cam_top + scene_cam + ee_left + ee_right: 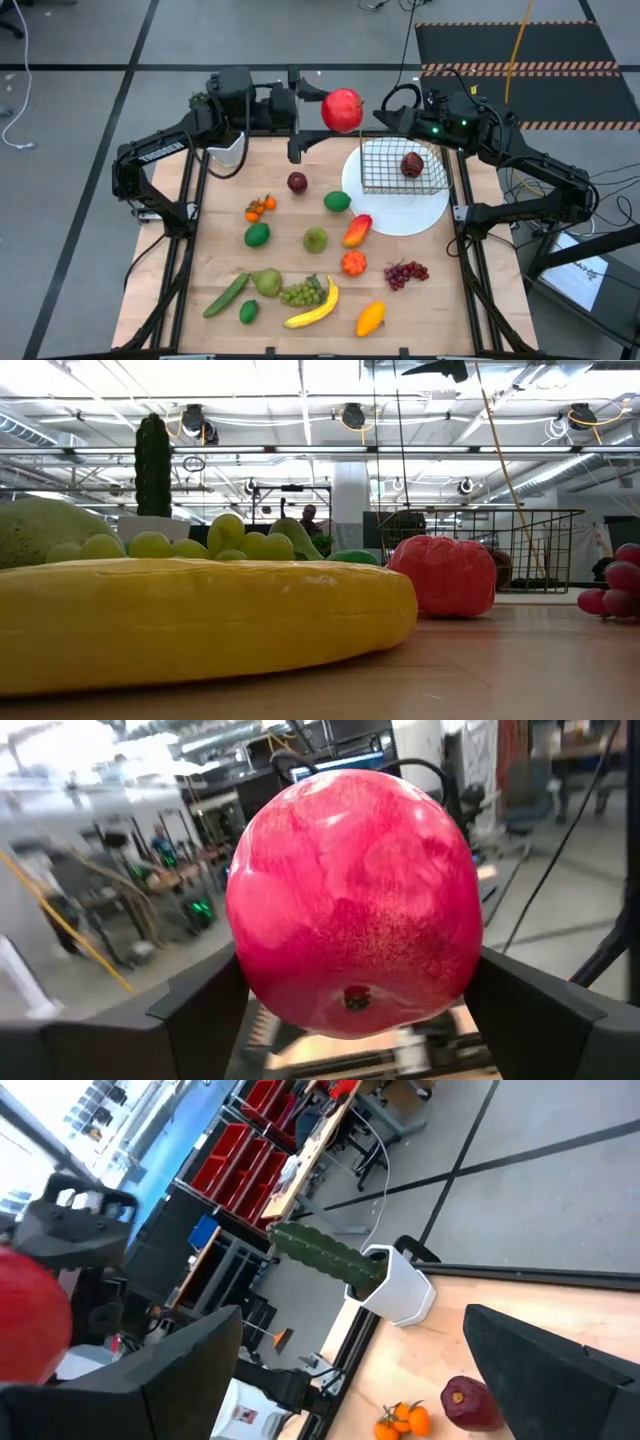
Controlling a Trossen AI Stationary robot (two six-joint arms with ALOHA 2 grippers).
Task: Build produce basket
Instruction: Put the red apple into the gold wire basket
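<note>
Overhead, left fingers (322, 112) pinch one red apple (342, 109) beside the basket (403, 166), which holds one dark fruit (412, 164); right fingers (388, 112) are spread, empty.

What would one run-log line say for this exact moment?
left gripper: shut on red apple, raised beside basket | right gripper: open, empty | basket: one dark red fruit inside

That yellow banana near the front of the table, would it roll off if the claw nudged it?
Probably not: the banana is curved and lies flat, so it would likely slide or pivot. Its skin looks smooth, perhaps slippery. The green grapes beside it might get bumped.
</note>
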